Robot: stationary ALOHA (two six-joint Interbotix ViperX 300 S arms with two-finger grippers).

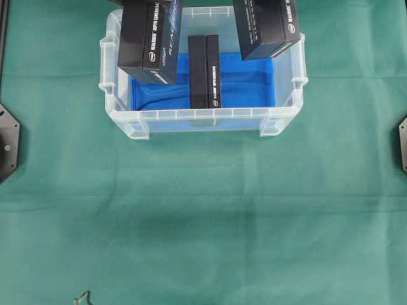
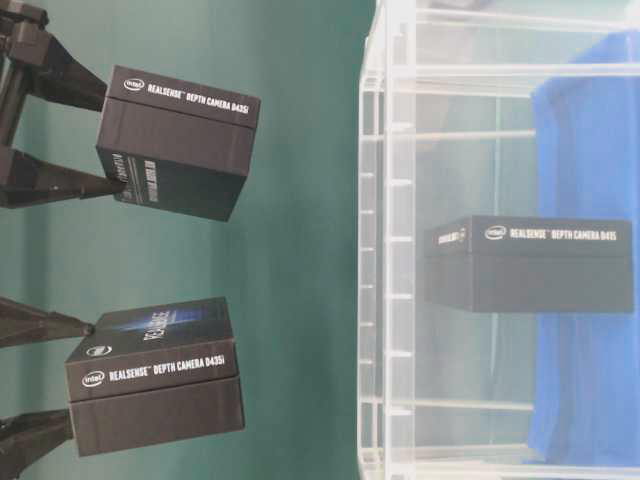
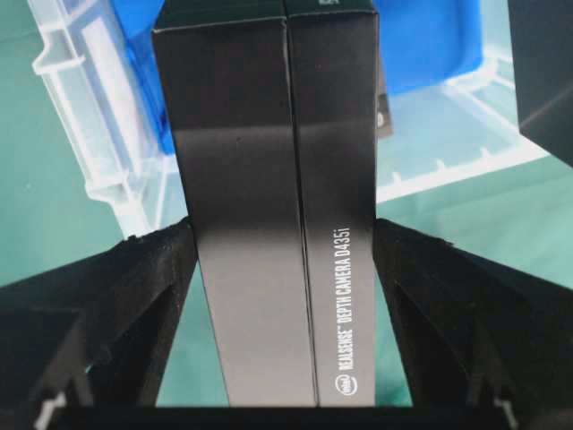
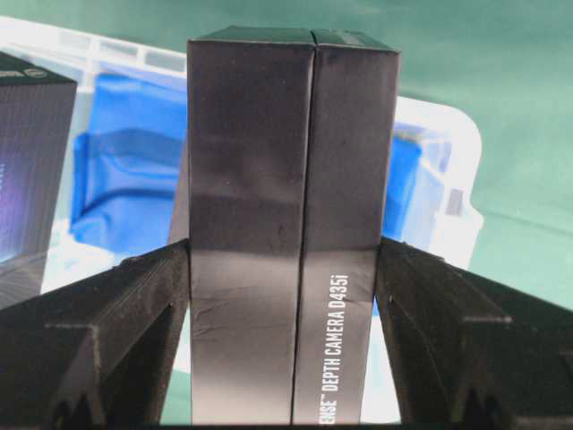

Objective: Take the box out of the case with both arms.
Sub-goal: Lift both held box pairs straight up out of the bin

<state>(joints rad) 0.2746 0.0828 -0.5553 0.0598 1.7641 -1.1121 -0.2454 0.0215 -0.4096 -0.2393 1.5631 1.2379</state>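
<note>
The clear case (image 1: 203, 119) stands at the back of the table with blue lining on its floor. One black box (image 1: 204, 71) lies inside it on the lining, also seen through the case wall (image 2: 530, 265). My left gripper (image 3: 285, 237) is shut on a second black box (image 3: 269, 134), held above the case's left rim (image 1: 149, 41). My right gripper (image 4: 285, 255) is shut on a third black box (image 4: 286, 134), held above the case's right rear corner (image 1: 267, 25). Both held boxes hang clear of the case (image 2: 385, 250), the left one (image 2: 155, 375) and the right one (image 2: 180, 140).
Green cloth (image 1: 203, 216) covers the table in front of the case. Black arm bases sit at the left edge (image 1: 7, 143) and the right edge (image 1: 402, 145). A small dark object (image 1: 82, 297) pokes in at the bottom edge.
</note>
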